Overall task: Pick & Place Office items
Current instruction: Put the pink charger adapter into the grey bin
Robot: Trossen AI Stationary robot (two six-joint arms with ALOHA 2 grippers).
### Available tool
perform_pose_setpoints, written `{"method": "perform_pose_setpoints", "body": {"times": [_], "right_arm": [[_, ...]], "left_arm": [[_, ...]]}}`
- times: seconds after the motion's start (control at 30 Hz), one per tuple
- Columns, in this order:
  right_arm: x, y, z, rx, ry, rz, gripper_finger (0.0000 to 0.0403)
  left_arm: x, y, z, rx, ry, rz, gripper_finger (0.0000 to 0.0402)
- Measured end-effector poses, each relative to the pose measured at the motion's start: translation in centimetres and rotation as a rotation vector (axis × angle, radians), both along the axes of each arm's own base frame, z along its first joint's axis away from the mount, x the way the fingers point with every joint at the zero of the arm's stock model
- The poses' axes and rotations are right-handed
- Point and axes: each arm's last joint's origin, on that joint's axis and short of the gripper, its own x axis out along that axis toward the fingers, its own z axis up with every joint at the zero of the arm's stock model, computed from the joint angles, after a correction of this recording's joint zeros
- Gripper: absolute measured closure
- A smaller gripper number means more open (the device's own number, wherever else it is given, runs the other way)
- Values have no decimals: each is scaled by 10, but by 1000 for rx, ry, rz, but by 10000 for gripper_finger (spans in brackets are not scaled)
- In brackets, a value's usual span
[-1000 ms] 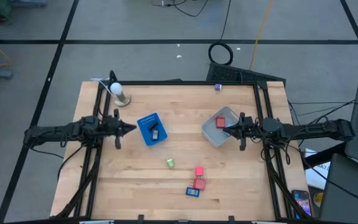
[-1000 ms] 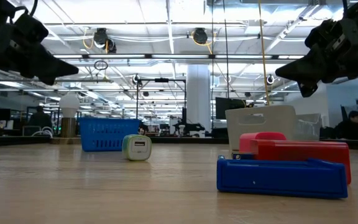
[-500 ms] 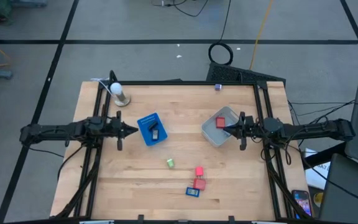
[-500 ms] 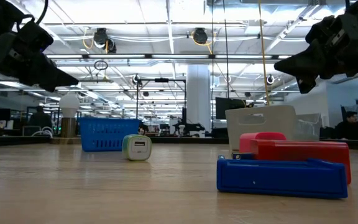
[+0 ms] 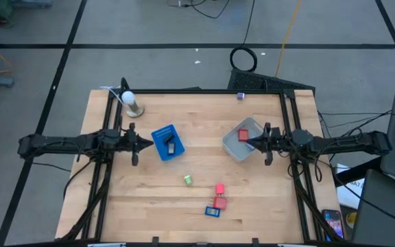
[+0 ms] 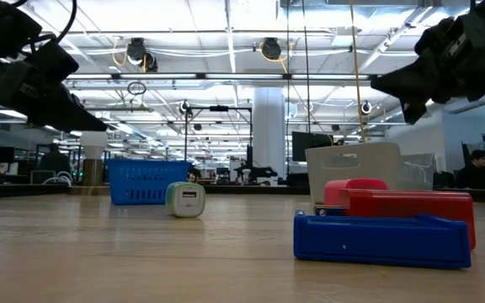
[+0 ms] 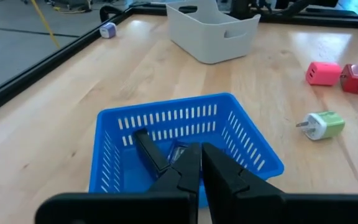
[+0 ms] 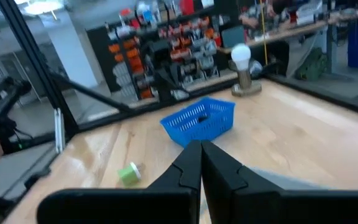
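My left gripper hovers shut above the table, just left of the blue tray, which holds a dark flat rectangle. My right gripper hovers shut over the clear tub, where a red block lies. On the wood sit a green bit, two red blocks and a dark-and-blue rectangle. The low view shows the blue piece and a red block close up, with the green bit farther off.
A white-bulbed lamp stands near the far left corner, and a small bluish piece lies at the far edge. Black frame rails run along both table sides. Bare wood lies between tray and tub.
My left arm has come down a little; its gripper stays shut. My right gripper has shifted slightly. No item has moved.
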Motion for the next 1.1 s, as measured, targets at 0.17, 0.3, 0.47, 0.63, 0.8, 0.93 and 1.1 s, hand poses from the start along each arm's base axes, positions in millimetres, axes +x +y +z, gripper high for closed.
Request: {"method": "perform_pose_setpoints", "body": {"times": [0.17,0.3,0.47,0.63,0.8,0.93,1.1], "right_arm": [[4,2,-7,-14,129,69,402],[13,8,7,-45,147,122,402],[33,21,17,-37,244,202,403],[64,40,28,-129,358,154,398],[100,67,46,-152,381,243,341],[119,90,46,-245,413,297,258],[125,110,30,-354,476,224,152]], "left_arm": [[0,0,1,2,-11,2,390],[0,0,0,0,-7,2,399],[0,0,0,-5,-7,4,385],[0,0,0,-5,-5,3,379],[0,0,0,-6,-4,3,391],[0,0,0,-10,0,4,399],[0,0,0,-17,0,6,383]]}}
